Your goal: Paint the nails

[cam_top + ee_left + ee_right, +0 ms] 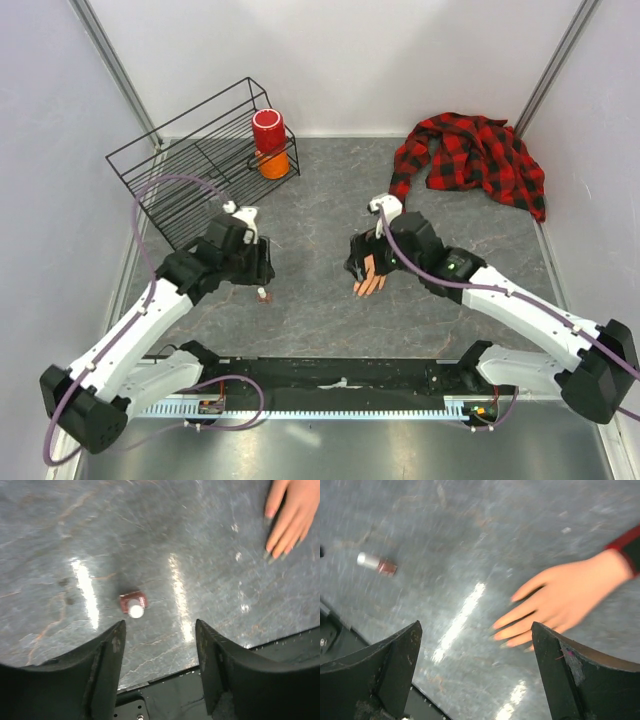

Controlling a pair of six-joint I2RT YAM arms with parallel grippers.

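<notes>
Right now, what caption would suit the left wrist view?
Open left gripper poised near a small bottle, mannequin hand beyond, on a grey table.

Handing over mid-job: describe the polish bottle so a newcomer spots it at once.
From the black wire rack at the far left, come toward the arms to the left gripper. On the grey tabletop just below it is the polish bottle: tiny, reddish-brown with a white cap, alone, well left of the peach mannequin hand.
</notes>
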